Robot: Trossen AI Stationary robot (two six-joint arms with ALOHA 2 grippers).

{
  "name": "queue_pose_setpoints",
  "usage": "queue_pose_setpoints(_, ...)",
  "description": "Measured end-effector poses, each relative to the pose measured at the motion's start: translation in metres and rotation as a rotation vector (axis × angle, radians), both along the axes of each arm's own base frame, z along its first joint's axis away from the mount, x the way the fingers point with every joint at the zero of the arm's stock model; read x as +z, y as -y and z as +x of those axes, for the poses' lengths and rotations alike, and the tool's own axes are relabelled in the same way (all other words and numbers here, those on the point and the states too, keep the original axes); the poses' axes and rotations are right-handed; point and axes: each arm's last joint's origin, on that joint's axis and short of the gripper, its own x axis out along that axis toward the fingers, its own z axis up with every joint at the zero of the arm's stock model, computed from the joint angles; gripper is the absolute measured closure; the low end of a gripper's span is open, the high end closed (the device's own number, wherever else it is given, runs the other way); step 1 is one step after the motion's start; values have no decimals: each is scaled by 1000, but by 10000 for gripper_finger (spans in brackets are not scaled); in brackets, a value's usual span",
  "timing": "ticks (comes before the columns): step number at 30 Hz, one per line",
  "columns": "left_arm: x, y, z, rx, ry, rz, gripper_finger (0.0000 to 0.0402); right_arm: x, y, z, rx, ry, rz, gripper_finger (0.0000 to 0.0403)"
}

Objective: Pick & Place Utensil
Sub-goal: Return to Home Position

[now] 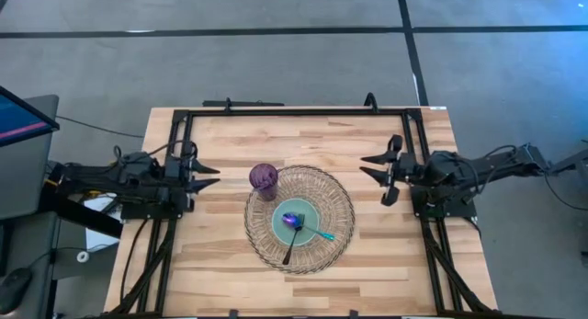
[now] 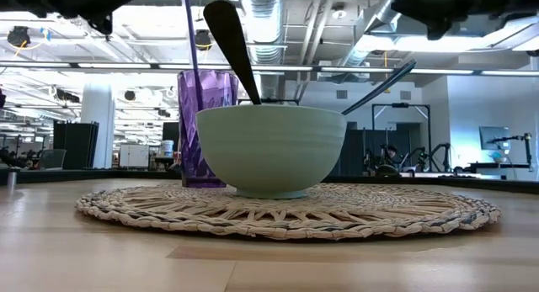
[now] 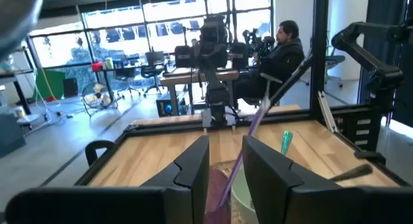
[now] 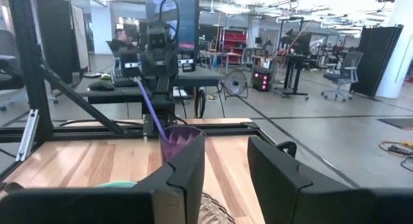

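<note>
On the brown woven mat at the table's middle you have one pale green bowl, and it holds two utensils. One is a blue spoon whose shiny head lies inside the bowl. The other is a teal-handled utensil that leans over the rim toward the right arm's side. A dark handle also slants out over the bowl's near rim, and you cannot tell for sure which utensil it belongs to. One violet cup stands upright on the mat's edge, just beside the bowl on its far left. One violet straw stands tilted in it.

Your left gripper hangs over the table's left side, well apart from the mat. Its fingers are parted a little and hold nothing. Your right gripper sits opposite over the right side, also clear of the mat, fingers likewise spread and empty.

Beyond the table, one seated person shows in the left wrist view.
</note>
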Motion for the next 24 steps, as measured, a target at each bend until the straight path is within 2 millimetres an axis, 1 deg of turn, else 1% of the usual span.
queue_pose_setpoints(7, -27, 2, 14, -5, -25, -9, 307, -17, 3, -14, 1, 25, -9, 291)
queue_pose_setpoints(12, -45, 3, 22, -2, 25, -3, 307, -30, 3, -21, 45, 85, -74, 291)
queue_pose_setpoints(14, -51, 3, 24, -1, 29, -3, 307, -34, 3, -25, 42, 118, -75, 291)
queue_pose_setpoints(20, -57, 3, 25, -2, 16, -7, 307, -41, 5, -35, 39, 164, -70, 291)
queue_pose_setpoints(24, -57, 3, 25, -2, 20, -7, 307, -54, 6, -39, 38, 181, -67, 291)
